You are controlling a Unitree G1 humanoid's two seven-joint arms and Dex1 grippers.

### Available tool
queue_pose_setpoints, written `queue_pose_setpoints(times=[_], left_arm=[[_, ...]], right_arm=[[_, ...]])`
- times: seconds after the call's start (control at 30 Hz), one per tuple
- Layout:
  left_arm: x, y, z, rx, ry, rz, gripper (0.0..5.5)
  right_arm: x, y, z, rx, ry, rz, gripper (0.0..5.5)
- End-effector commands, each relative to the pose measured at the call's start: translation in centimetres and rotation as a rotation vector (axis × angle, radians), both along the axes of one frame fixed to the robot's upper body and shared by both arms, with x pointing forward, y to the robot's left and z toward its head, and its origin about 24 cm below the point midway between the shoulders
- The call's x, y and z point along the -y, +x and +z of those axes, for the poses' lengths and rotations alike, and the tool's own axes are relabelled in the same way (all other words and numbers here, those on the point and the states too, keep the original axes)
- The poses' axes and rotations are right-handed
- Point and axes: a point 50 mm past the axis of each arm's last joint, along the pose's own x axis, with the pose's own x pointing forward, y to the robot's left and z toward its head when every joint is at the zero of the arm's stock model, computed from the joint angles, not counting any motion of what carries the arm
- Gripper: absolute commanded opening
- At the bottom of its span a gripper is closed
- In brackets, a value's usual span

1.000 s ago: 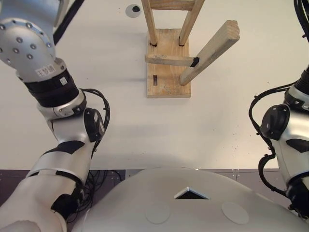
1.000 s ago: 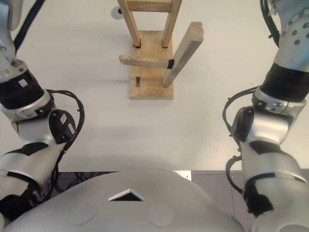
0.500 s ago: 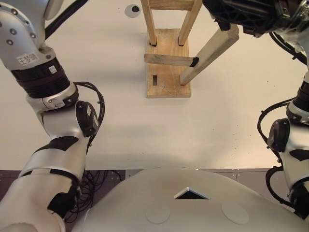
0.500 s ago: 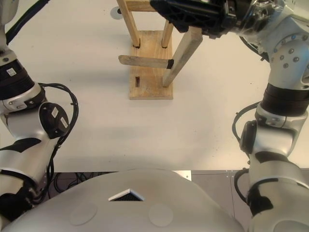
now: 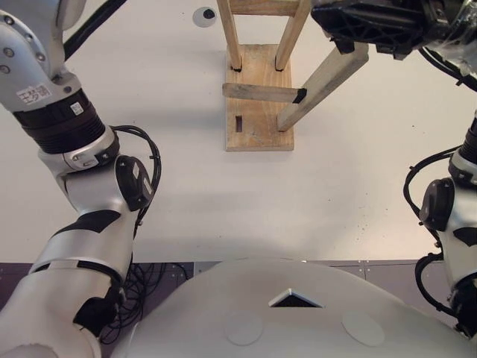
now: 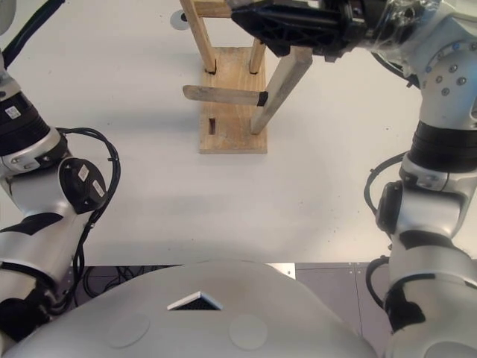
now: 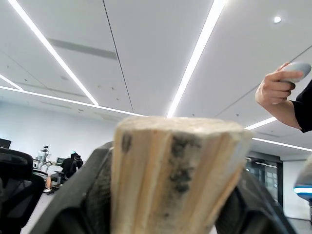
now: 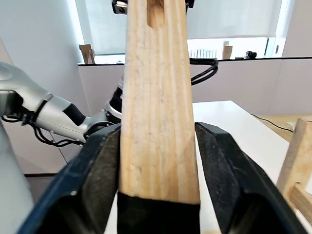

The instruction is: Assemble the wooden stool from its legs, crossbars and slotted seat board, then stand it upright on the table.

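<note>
The third leg [image 5: 320, 86], tilted in the board [image 5: 261, 136] on the table [image 5: 186, 179], is not held by any gripper. A wood end [image 7: 178, 161] is being clamped by the left gripper [image 7: 168, 195]. Three legs [image 5: 231, 37] seated; one slot [image 5: 239, 124] and uprighting outstanding.

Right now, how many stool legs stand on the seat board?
3: far left leg and far right leg upright; tilted leg near right, not held by any gripper.

I see bright, even light across the white surface [image 5: 358, 171], with only faint soft shadows left of the wooden board [image 5: 261, 123]. Ceiling strips [image 7: 197, 53] glare in the left wrist view; the wood end [image 7: 178, 170] close to that lens looks slightly soft, I think.
</note>
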Motion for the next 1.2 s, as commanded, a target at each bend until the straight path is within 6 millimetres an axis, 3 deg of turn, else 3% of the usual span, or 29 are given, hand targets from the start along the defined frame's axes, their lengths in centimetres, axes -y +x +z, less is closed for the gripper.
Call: queue_pose_setpoints(times=[0.03, 0.17, 0.27, 0.43, 0.5, 0.63, 0.87, 0.97, 1.13, 1.2], left_arm=[[-4.0, 0.0, 1.0, 0.052, -0.144, 0.227, 2.22], [-8.1, -0.5, -0.5, 0.040, -0.070, 0.451, 2.02], [-8.9, 0.4, -4.2, -0.043, 0.055, 0.540, 2.02], [-8.0, 2.5, -11.0, -0.181, 0.205, 0.573, 2.02], [-7.3, 3.1, -12.8, -0.216, 0.242, 0.541, 2.02], [-5.7, 3.7, -14.8, -0.261, 0.267, 0.479, 2.02], [-5.0, 2.8, -17.0, -0.303, 0.316, 0.428, 2.02], [-6.1, 2.5, -18.4, -0.320, 0.420, 0.443, 2.02], [-8.1, 1.2, -20.2, -0.247, 0.822, 0.373, 2.02], [-8.7, 0.9, -20.1, -0.209, 0.946, 0.314, 2.02]], right_arm=[[1.6, 0.9, -0.2, 0.019, -0.190, -0.085, 3.22], [3.5, -0.3, 0.3, -0.022, -0.285, -0.009, 3.93], [4.1, -0.9, -0.6, -0.082, -0.329, 0.010, 4.16], [3.6, -0.5, -1.9, -0.126, -0.343, 0.000, 3.19], [3.6, -0.5, -2.1, -0.135, -0.343, 0.001, 2.86], [3.6, -0.4, -2.1, -0.134, -0.339, -0.013, 2.31], [3.5, -0.2, -2.4, -0.138, -0.353, 0.002, 2.29], [3.5, -0.2, -2.5, -0.135, -0.359, 0.002, 2.29], [3.6, -0.3, -2.7, -0.135, -0.371, 0.007, 2.28], [3.5, -0.6, -2.8, -0.142, -0.374, 0.019, 2.28]])
